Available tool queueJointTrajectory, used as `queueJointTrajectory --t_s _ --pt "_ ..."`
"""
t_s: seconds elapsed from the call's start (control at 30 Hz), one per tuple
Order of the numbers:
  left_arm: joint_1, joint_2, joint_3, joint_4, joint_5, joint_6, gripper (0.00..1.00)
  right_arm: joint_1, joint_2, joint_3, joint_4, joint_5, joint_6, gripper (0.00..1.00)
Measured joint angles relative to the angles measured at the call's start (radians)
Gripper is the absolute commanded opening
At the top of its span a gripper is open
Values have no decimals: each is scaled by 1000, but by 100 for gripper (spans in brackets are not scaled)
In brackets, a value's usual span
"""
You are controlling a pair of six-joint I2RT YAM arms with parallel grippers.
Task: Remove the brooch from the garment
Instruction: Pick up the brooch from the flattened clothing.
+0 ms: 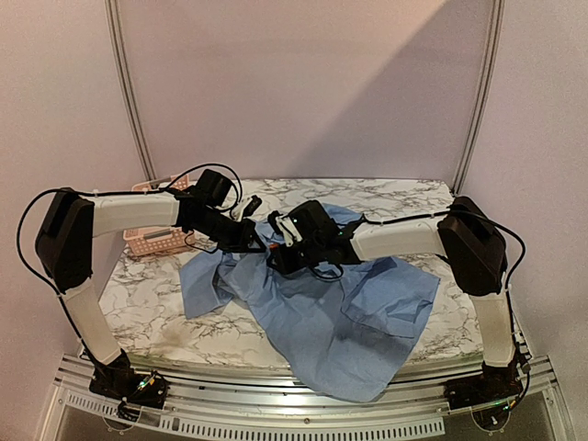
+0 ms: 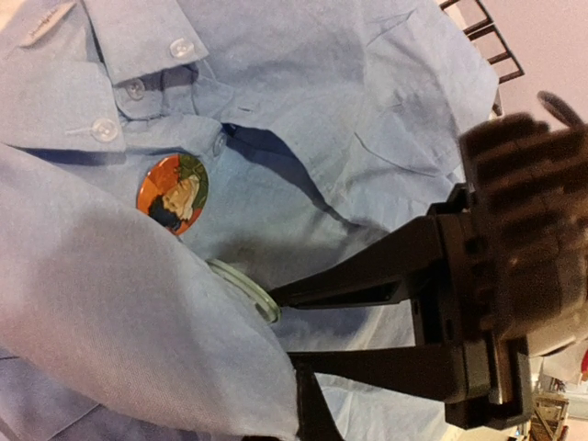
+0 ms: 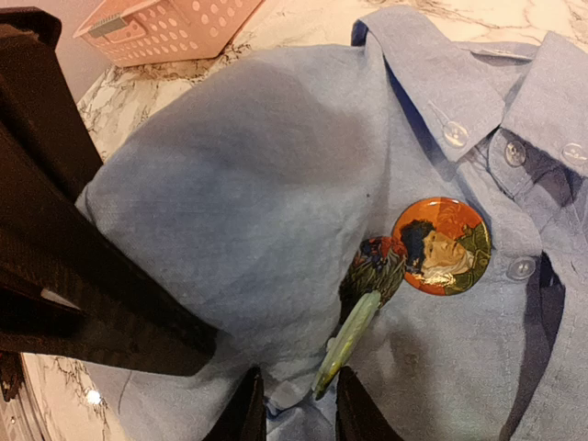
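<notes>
The garment (image 1: pixel 331 312), a light blue shirt, lies spread on the marble table, with both grippers meeting at its collar. An orange portrait brooch (image 3: pixel 441 245) is pinned below the collar buttons and also shows as the brooch (image 2: pixel 172 193) in the left wrist view. Beside it sits a dark flowered badge (image 3: pixel 377 266), and under that a pale green disc (image 3: pixel 347 340) stands edge-on. My right gripper (image 3: pixel 299 413) has its jaws apart, the disc's lower edge and some cloth between them. My left gripper (image 2: pixel 287 329) is shut on a raised fold of the shirt, one tip showing outside the cloth.
A pink plastic basket (image 1: pixel 152 241) stands at the back left of the table (image 1: pixel 147 303), just behind the left arm. The shirt's hem hangs over the near edge. A dark wire rack (image 2: pixel 482 37) shows beyond the shirt in the left wrist view.
</notes>
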Motion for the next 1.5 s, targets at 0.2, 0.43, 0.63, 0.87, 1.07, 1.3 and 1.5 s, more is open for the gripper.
queueJointTrajectory --t_s 0.2,0.43,0.63,0.87,1.07,1.3,1.5 --pt "0 0 0 0 0 0 0 1 2 1 -2 1 0 25" --pt "-1 0 0 0 1 0 0 1 40 16 -11 19 5 16" --pt "-2 0 0 0 1 0 0 1 50 23 -20 32 5 10" --pt "-2 0 0 0 0 0 0 1 50 23 -19 32 10 0" --pt "-2 0 0 -22 -34 3 0 2 50 21 -13 38 15 0" --pt "-3 0 6 -63 -96 15 11 2 20 -47 37 51 19 0" --pt "-5 0 30 -114 -187 31 39 0 -43 -118 67 44 23 0"
